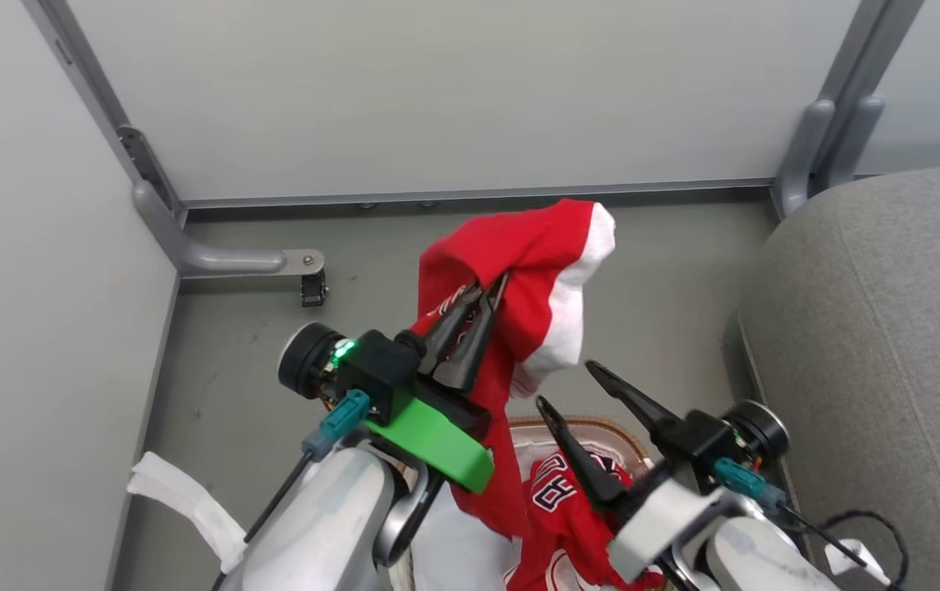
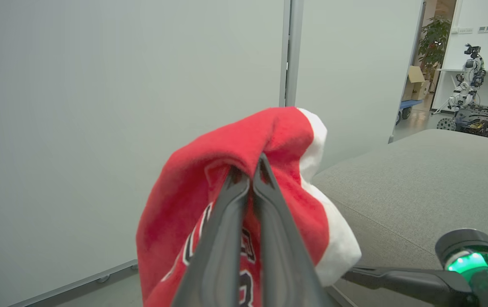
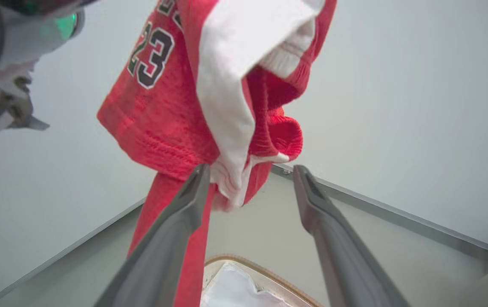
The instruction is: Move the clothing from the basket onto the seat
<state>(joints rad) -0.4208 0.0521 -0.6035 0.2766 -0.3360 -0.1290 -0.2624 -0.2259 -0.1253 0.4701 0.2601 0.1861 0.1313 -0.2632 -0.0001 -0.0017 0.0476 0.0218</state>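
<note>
My left gripper point(image 1: 486, 292) is shut on a red garment point(image 1: 537, 271) with a white side stripe and holds it up above the floor; the cloth drapes down over the fingers point(image 2: 231, 200). In the right wrist view this garment point(image 3: 163, 111) shows a "23" and hangs just ahead of my open right gripper point(image 3: 251, 175), its lower edge between the fingertips. My right gripper point(image 1: 564, 384) hovers over the basket point(image 1: 601, 427), where another red garment point(image 1: 561, 502) lies on the white liner point(image 3: 235, 285). The grey seat point(image 1: 888, 328) lies to the right.
Pale partition walls point(image 1: 453, 90) close off the back and left, with grey metal posts and a foot bracket point(image 1: 272, 263) on the floor. The seat point(image 2: 418, 183) stretches away to the right. Another robot point(image 2: 469, 72) stands far off in the room beyond.
</note>
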